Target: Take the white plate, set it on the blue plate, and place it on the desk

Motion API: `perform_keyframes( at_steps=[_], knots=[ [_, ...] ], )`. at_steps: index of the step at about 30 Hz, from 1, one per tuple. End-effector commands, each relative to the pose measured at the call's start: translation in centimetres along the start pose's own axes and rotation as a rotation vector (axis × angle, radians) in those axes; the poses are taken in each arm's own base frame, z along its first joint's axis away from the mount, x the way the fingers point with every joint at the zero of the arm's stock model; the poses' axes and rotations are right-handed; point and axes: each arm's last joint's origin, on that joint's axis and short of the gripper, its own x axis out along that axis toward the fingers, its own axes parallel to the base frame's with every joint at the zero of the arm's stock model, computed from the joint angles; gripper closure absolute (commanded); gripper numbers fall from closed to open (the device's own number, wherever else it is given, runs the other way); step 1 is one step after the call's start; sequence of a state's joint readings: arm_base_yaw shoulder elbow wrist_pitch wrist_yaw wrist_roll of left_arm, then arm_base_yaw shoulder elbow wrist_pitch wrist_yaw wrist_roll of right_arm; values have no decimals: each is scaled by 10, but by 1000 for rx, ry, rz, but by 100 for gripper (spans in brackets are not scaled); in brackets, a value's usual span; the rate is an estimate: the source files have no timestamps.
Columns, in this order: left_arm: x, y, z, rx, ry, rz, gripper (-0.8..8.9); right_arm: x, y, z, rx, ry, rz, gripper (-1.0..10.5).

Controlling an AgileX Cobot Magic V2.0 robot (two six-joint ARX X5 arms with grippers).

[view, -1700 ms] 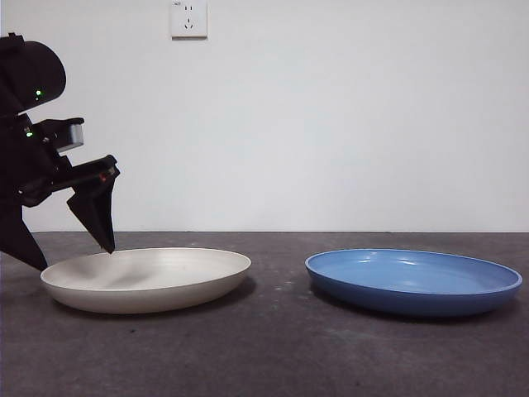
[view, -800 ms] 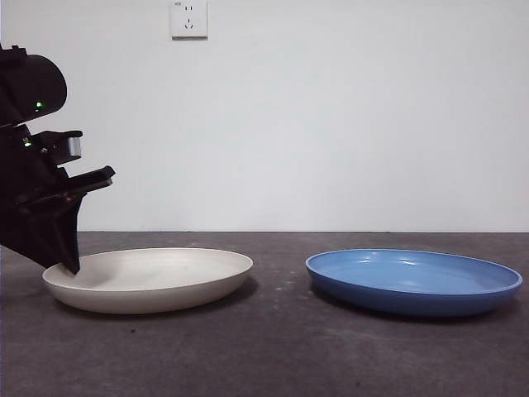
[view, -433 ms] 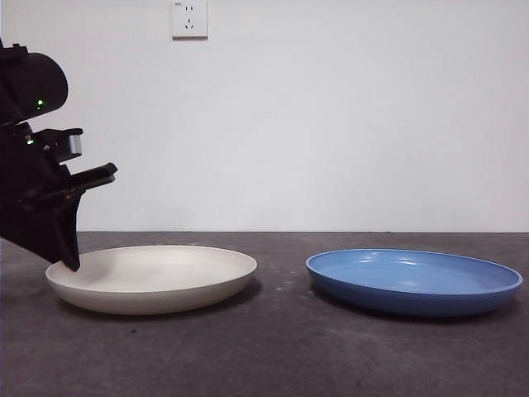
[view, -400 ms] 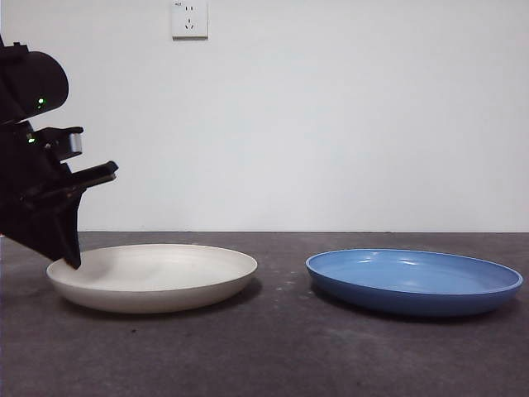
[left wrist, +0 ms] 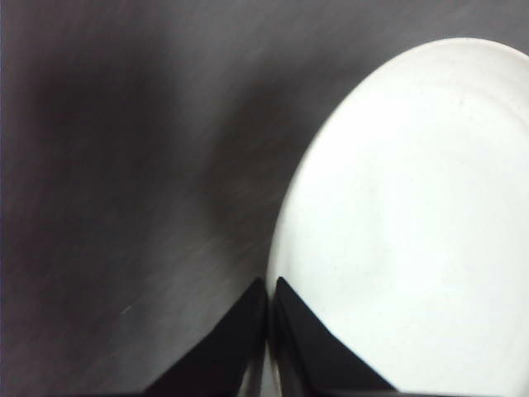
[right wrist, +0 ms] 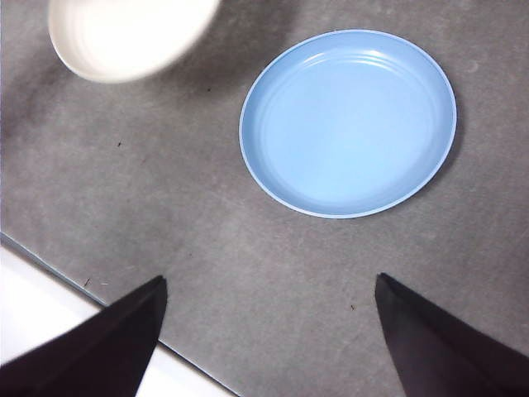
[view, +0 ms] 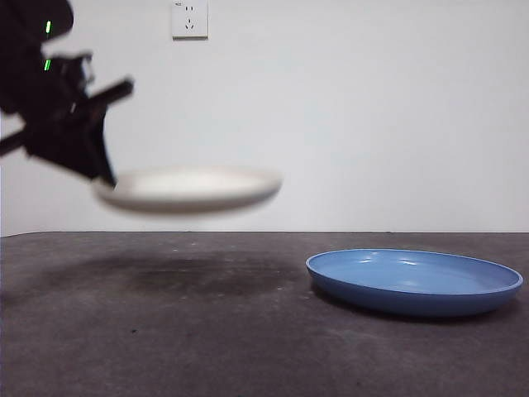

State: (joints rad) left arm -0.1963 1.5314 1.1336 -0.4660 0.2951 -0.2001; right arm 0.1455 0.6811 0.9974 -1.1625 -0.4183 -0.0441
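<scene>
My left gripper (view: 103, 175) is shut on the left rim of the white plate (view: 194, 188) and holds it level in the air, well above the desk (view: 207, 331). In the left wrist view the two jaws pinch the plate's (left wrist: 413, 215) edge at the gripper (left wrist: 269, 285). The blue plate (view: 413, 281) lies on the desk at the right, lower than the white plate and apart from it. My right gripper (right wrist: 269, 285) is open and empty, high above the desk, looking down on the blue plate (right wrist: 347, 120) and the white plate (right wrist: 124, 33).
A white wall with a socket (view: 188, 18) stands behind the desk. The white plate's shadow (view: 182, 277) lies on the desk at the left. The desk's near edge (right wrist: 74, 277) shows in the right wrist view.
My left gripper has lifted the white plate off the desk, up and a little to the right. The blue plate has not moved.
</scene>
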Motion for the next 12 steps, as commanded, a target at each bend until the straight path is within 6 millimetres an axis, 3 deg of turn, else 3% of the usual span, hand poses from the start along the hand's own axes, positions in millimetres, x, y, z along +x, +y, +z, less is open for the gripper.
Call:
perform_keyframes(
  at_steps=[1, 6, 12],
  knots=[
    [-8, -17, 13, 11, -38, -46, 805, -4, 2, 4, 0, -24, 0, 543],
    [-12, -59, 21, 101, -54, -125, 804, -4, 1, 5, 25, -28, -16, 543],
    [9, -99, 18, 165, -17, -164, 804, -10, 3, 8, 31, -54, -56, 543]
  ],
)
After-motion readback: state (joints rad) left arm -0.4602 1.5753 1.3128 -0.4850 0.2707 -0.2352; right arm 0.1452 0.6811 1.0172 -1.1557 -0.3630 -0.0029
